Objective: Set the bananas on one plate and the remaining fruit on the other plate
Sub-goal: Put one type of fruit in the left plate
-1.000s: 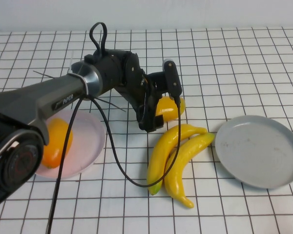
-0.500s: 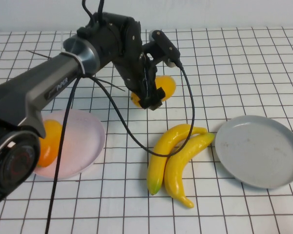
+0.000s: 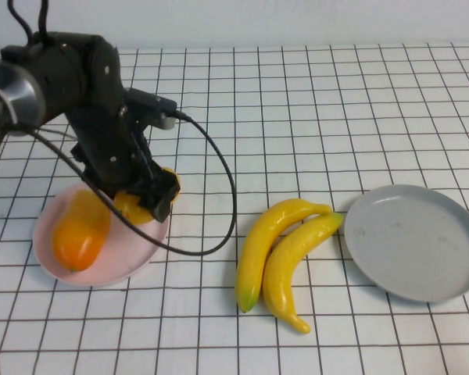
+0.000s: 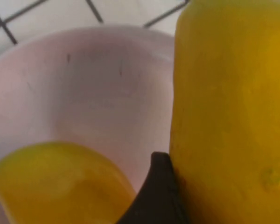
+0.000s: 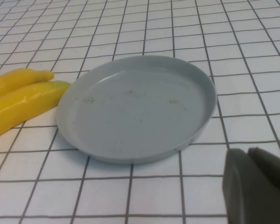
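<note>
On the left of the white gridded table (image 3: 313,101), the pale pink plate (image 3: 133,254) was seen with the more orange fruit (image 3: 80,232) lying on its left half. Just to the right of that fruit, the left gripper (image 3: 144,205) was held low over the plate's right part, its fingers closed on the yellower fruit (image 3: 137,208), which was seen in the left wrist view (image 4: 231,112) pressed against a dark fingertip (image 4: 156,198) above the pink surface. Whether the held fruit touched the plate could not be told. Near the table's middle, well apart from the pink plate, the two bananas (image 3: 277,250) were found lying side by side and touching, their upper ends just beside the grey plate (image 3: 414,242) on the right. The right gripper (image 5: 256,186) was seen only in its wrist view, near the grey plate's rim, with its fingers drawn together and nothing held.
</note>
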Robot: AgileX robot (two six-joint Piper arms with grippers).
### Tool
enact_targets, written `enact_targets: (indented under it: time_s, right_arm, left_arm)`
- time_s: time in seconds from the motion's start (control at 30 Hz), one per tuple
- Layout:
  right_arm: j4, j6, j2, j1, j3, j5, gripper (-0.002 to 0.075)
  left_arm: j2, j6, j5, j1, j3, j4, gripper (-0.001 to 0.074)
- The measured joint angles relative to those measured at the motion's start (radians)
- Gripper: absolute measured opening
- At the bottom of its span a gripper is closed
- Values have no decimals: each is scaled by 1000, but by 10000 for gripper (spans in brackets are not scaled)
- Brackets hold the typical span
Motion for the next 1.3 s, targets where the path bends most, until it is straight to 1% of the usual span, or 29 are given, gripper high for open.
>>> enact_targets:
  time_s: [0.13,0.23,0.3,0.43,0.47,0.57,0.63,0.87,0.97,1.07,1.13,1.2,1.3]
  right_arm:
    - [0,0,0,0,0,0,-16]
    - [0,0,0,0,0,0,-16]
    - [0,0,0,0,0,0,-16]
    - [0,0,0,0,0,0,-16]
    - [0,0,0,0,0,0,-17]
    - [0,0,0,0,0,0,-16]
    - [0,0,0,0,0,0,-16]
    - [0,0,0,0,0,0,-16]
    - [0,0,0,0,0,0,-16]
    - [0,0,0,0,0,0,-16]
    - [0,0,0,0,0,0,-16]
    - [0,0,0,0,0,0,-16]
    - [0,0,0,0,0,0,-16]
  left_arm:
    - [-121,-60,-151,0,212,16,536]
    - [-155,-105,-215,0,295,29,536]
    - [-155,-120,-231,0,319,34,536]
    - [-155,-129,-250,0,332,36,540]
    - [-155,-129,-255,0,332,37,554]
    - [-155,-130,-269,7,332,37,645]
    - [-155,-130,-276,11,332,37,666]
    - [-190,-119,-285,12,334,37,668]
    - [-248,-110,-291,12,334,59,668]
    - [-355,-109,-305,12,348,90,668]
    - [-441,-113,-330,14,385,96,657]
    - [-544,-116,-379,14,448,82,606]
    - [-688,-107,-460,14,563,16,478]
